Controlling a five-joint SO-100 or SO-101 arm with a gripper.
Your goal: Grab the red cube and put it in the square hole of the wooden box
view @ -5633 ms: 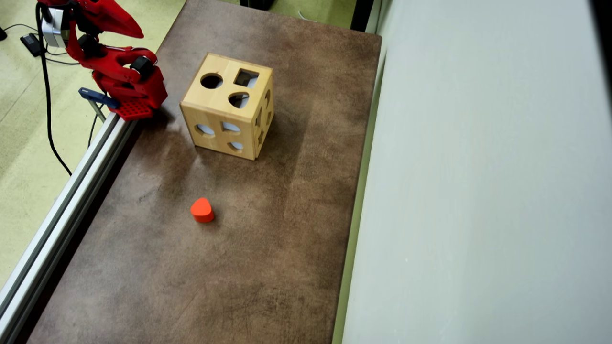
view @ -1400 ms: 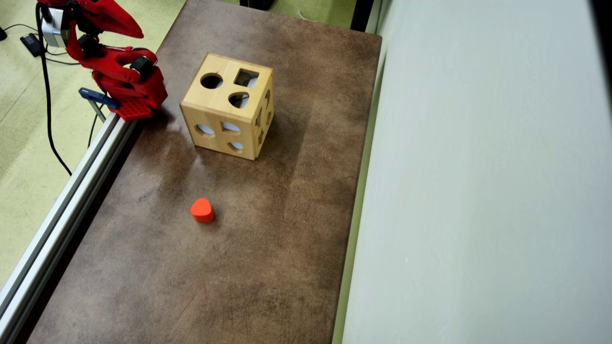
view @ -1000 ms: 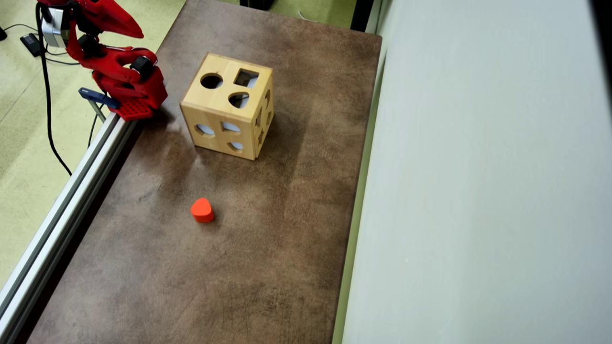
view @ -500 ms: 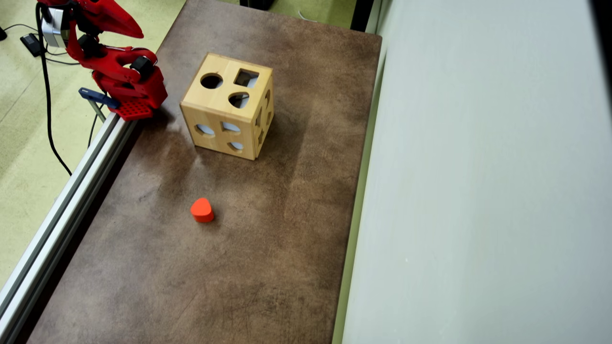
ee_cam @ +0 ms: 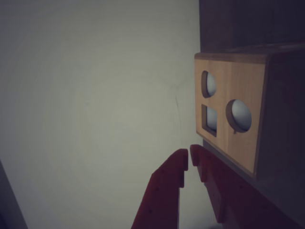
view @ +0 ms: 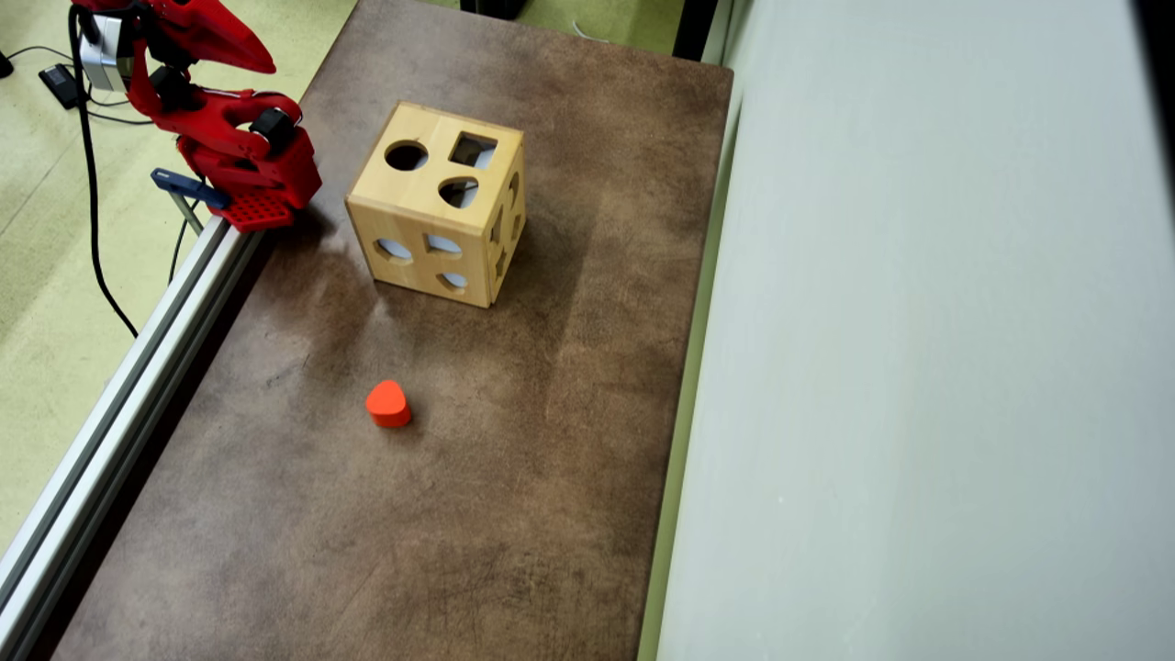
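Moved: nothing since earlier frames; arm parked.
Claw (ee_cam: 189, 160): tips together, empty.
Red cube: not visible; only an orange heart block (view: 387, 404) lies well away.
Wooden box (view: 439, 202): just beside claw, square hole (view: 473, 150) on top.

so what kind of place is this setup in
Probably a lab or office workspace, not a home. A red robot arm is mounted at the edge of a brown tabletop by an aluminium rail, cables trail over pale green carpet, and a plain grey partition flanks the table.
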